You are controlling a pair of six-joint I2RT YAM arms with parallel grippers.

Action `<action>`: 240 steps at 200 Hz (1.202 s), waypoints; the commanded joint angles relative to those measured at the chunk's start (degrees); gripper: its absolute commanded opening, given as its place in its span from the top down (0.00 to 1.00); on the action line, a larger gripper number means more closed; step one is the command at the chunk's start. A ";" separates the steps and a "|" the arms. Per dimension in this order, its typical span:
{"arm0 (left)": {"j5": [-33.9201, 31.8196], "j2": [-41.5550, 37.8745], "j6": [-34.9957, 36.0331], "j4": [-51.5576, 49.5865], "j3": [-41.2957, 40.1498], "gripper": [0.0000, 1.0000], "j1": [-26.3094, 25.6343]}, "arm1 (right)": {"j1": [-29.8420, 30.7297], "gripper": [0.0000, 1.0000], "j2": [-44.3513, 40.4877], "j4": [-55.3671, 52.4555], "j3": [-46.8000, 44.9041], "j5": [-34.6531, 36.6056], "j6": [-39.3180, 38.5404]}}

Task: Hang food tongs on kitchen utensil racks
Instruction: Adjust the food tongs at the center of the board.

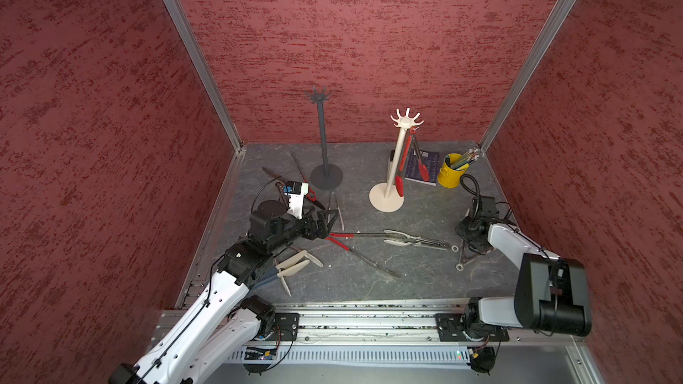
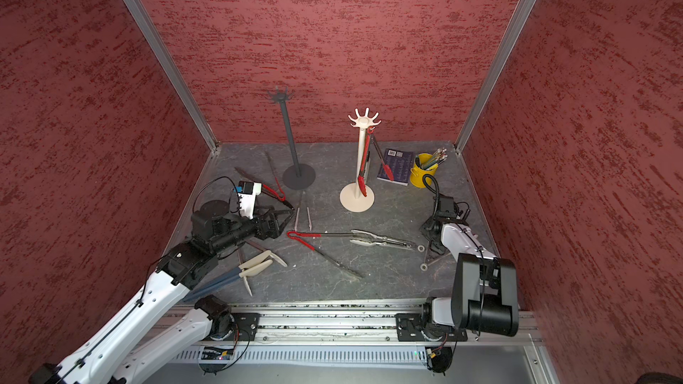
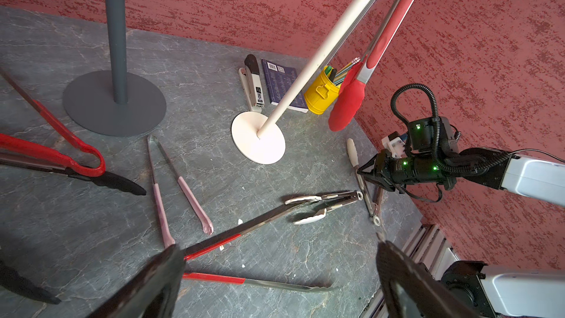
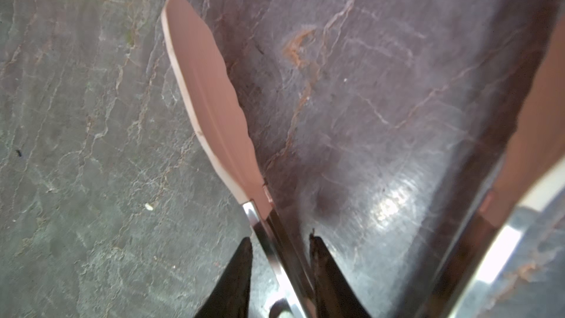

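Observation:
Two kitchen utensil racks stand at the back: a dark grey one (image 1: 323, 134) and a cream-white one (image 1: 397, 156) with red food tongs (image 1: 404, 164) hanging from a hook. Several more tongs lie on the stone floor, among them a red-handled pair (image 1: 343, 241) and a pink pair (image 3: 183, 185). My left gripper (image 3: 278, 246) hovers wide open over the red-handled pair's hinge end, holding nothing. My right gripper (image 4: 280, 238) points down at the right side. Its fingers straddle one metal arm of cream-tipped tongs (image 4: 208, 93); a thin gap shows on one side.
A yellow cup of pencils (image 1: 449, 175), a dark book (image 1: 421, 164) and a stapler (image 3: 252, 87) sit at the back right by the cream rack's base. Red walls close three sides. A metal rail (image 1: 369, 319) runs along the front.

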 commanded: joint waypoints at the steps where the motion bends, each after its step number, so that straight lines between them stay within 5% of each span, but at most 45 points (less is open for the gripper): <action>1: 0.36 -0.86 0.29 -0.64 -0.42 0.00 0.45 | -0.80 0.69 1.40 3.24 -0.57 0.10 0.05; 118: 0.95 -0.97 0.65 -0.61 -0.25 0.00 0.82 | -3.90 0.91 2.27 1.11 3.72 -3.11 1.83; 240: 1.10 -1.63 0.29 -0.39 -0.98 0.00 1.06 | -7.53 0.99 1.28 1.28 8.61 -15.13 9.36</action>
